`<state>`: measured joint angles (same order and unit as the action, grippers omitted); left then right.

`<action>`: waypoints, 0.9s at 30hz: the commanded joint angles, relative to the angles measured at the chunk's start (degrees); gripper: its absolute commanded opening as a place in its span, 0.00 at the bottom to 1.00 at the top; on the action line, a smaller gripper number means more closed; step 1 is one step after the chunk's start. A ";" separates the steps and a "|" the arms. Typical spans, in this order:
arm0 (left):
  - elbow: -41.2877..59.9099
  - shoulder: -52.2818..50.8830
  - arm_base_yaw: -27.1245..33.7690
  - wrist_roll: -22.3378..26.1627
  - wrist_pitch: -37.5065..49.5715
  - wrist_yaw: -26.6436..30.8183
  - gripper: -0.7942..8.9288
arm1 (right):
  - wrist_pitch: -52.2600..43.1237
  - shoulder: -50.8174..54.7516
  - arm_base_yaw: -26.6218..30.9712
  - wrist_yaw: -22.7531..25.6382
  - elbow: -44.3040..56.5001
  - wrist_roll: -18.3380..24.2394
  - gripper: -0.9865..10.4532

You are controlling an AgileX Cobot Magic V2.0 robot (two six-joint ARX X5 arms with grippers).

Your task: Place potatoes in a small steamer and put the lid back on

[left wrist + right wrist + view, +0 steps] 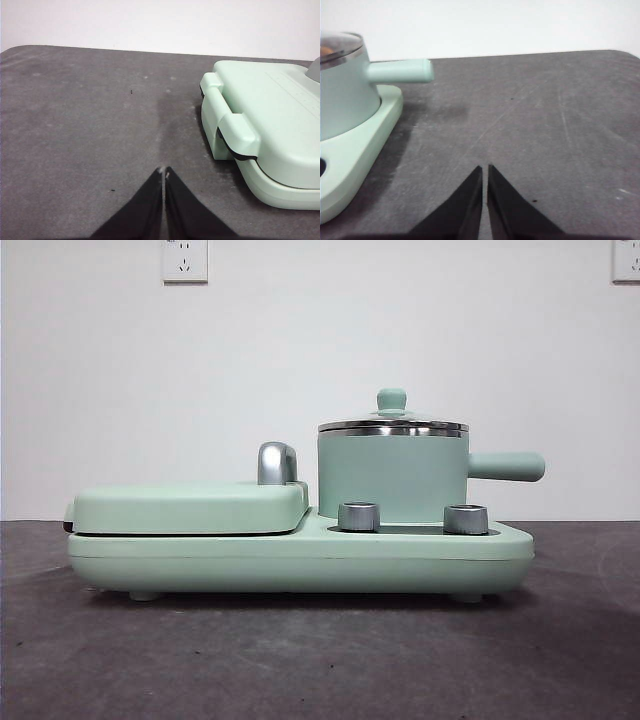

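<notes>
Both end effectors, left (164, 172) and right (485, 170), hang closed and empty over the bare worktop (300, 660). Farther back, the lid (392, 423) sits on the steamer (392, 478), right of the griddle (190, 508). An orange bit shows through the glass.

- The place looked like a lab or test bench set up for recording, not a lived-in kitchen.
- A dark grey table (320, 660), scuffed and dusty, stood against a bare white wall (320, 340).
- Two wall sockets (185, 260) sat high on that wall, one toward each upper corner.
- The only kitchen item was a mint-green cooking appliance (300, 550), carrying the small steamer (393, 475) with the lid (392, 425) on it.
- No counter, sink or cupboards surrounded it.
</notes>
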<state>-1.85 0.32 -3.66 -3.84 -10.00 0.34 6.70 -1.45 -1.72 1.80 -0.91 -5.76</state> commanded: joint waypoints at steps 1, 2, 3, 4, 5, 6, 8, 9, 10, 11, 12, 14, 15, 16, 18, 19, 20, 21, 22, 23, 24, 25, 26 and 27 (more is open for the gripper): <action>1.14 -0.07 -0.11 0.35 1.03 0.31 0.09 | 2.34 1.22 1.44 -0.31 0.26 0.46 0.10; 1.14 -0.07 -0.11 0.35 0.96 0.31 0.09 | 3.52 1.27 1.88 -0.44 0.26 0.46 0.10; 1.14 -0.09 -0.11 0.35 0.96 0.31 0.09 | 3.50 1.27 2.10 -0.85 0.26 0.63 0.10; 1.14 -0.09 -0.11 0.35 1.01 0.31 0.09 | 3.45 1.27 2.14 -0.85 0.26 0.74 0.10; 1.14 -0.07 -0.11 0.35 1.03 0.31 0.09 | 3.45 1.27 2.21 -0.90 0.26 0.79 0.10; 1.14 -0.04 -0.11 0.33 0.90 0.28 0.09 | 3.48 1.27 2.32 -0.98 0.26 0.87 0.10; 1.14 -0.07 -0.11 0.35 0.96 0.26 0.09 | 3.45 1.27 2.34 -1.38 0.26 0.85 0.10; 1.14 -0.07 -0.11 0.35 0.98 0.28 0.09 | 3.28 1.27 2.34 -1.49 0.26 0.85 0.10; 1.14 -0.07 -0.11 0.35 0.96 0.28 0.09 | 3.10 1.27 2.34 -1.49 0.26 0.85 0.10; 1.14 -0.07 -0.11 0.35 0.98 0.28 0.09 | 2.73 1.27 2.34 -1.44 0.26 0.85 0.10; 1.14 -0.07 -0.11 0.35 0.98 0.26 0.09 | 2.36 1.25 2.34 -1.42 0.26 0.85 0.10; 1.14 -0.07 -0.11 0.35 0.96 0.28 0.09 | 2.25 1.25 2.34 -1.42 0.22 0.85 0.10; 1.14 -0.07 -0.11 0.35 0.98 0.28 0.09 | 2.25 1.25 2.34 -1.44 0.22 0.85 0.10; 1.14 -0.07 -0.11 0.35 0.98 0.28 0.09 | 2.27 1.27 2.34 -1.42 0.22 0.83 0.10; 1.14 -0.07 -0.11 0.35 0.98 0.26 0.09 | 2.27 1.27 2.34 -1.42 0.22 0.85 0.10; 1.14 -0.07 -0.11 0.35 0.98 0.26 0.09 | 2.27 1.25 2.34 -1.42 0.22 0.85 0.10; 1.14 -0.07 -0.11 0.35 0.98 0.28 0.09 | 2.27 1.27 2.34 -1.42 0.22 0.85 0.10; 1.14 -0.07 -0.11 0.35 0.98 0.28 0.09 | 2.27 1.27 2.34 -1.42 0.22 0.83 0.10; 1.14 -0.07 -0.11 0.35 0.96 0.28 0.09 | 2.27 1.27 2.34 -1.42 0.22 0.85 0.10; 1.14 -0.07 -0.11 0.35 0.98 0.28 0.09 | 2.27 1.27 2.34 -1.42 0.22 0.85 0.10; 1.14 -0.07 -0.11 0.35 0.98 0.28 0.09 | 2.27 1.27 2.34 -1.42 0.22 0.85 0.10; 1.14 -0.07 -0.11 0.35 0.96 0.28 0.09 | 2.27 1.27 2.34 -1.42 0.22 0.85 0.10; 1.14 -0.07 -0.11 0.35 0.98 0.28 0.09 | 2.29 1.27 2.34 -1.42 0.22 0.83 0.10; 1.14 -0.07 -0.11 0.35 0.98 0.28 0.09 | 2.27 1.27 2.34 -1.42 0.22 0.85 0.10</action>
<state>-1.85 0.32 -3.66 -3.84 -9.96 0.34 9.50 -0.21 0.49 0.40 -0.93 -5.32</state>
